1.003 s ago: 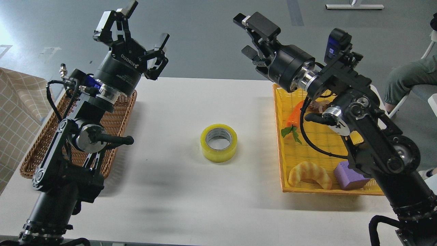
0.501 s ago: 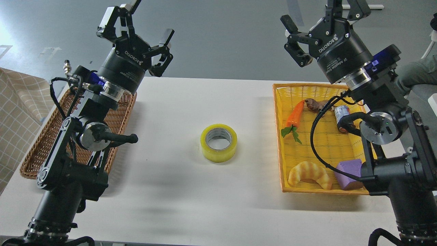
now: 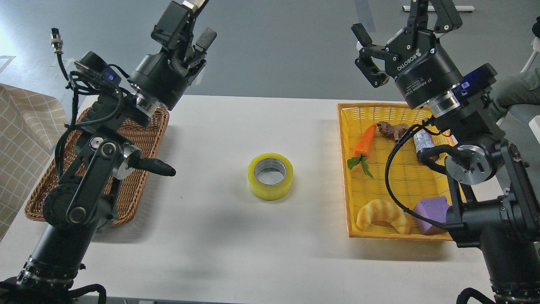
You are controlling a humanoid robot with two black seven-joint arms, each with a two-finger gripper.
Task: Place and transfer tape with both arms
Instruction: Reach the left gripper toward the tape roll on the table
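**Tape alone at centre table, both arms raised**

Nearest the camera, the thick black bases of both arms run off the bottom edge, so their lower joints are cut away. Just beyond lies bare white table (image 3: 202, 253), smooth and matte.

On to the middle: the tape (image 3: 270, 176) lies flat on the tabletop, hole facing up, a chunky ring of glossy translucent yellow around a pale grey core. Nothing touches it, and it sits well apart from both baskets.

To the right, a bright yellow plastic-weave basket (image 3: 344, 177) holds a striped croissant toy (image 3: 382, 215), a matte purple block (image 3: 430, 213) partly hidden by the right arm, an orange carrot toy (image 3: 365, 141) with green leaves, a small brown thing (image 3: 390, 129) too small to identify, and a little can (image 3: 422, 140) half covered by black cable. The basket's right wall is hidden behind the arm.

To the left, a brown wicker basket (image 3: 143, 143), coarse and woven; the left arm covers most of it, so its contents cannot be seen.

Farthest back, the right gripper (image 3: 400, 19) hangs above the basket's far edge, fingers spread wide and empty, one fingertip cut off by the top edge. The left gripper (image 3: 192, 25) is turned side-on, its tip clipped by the frame; its fingers are apart.
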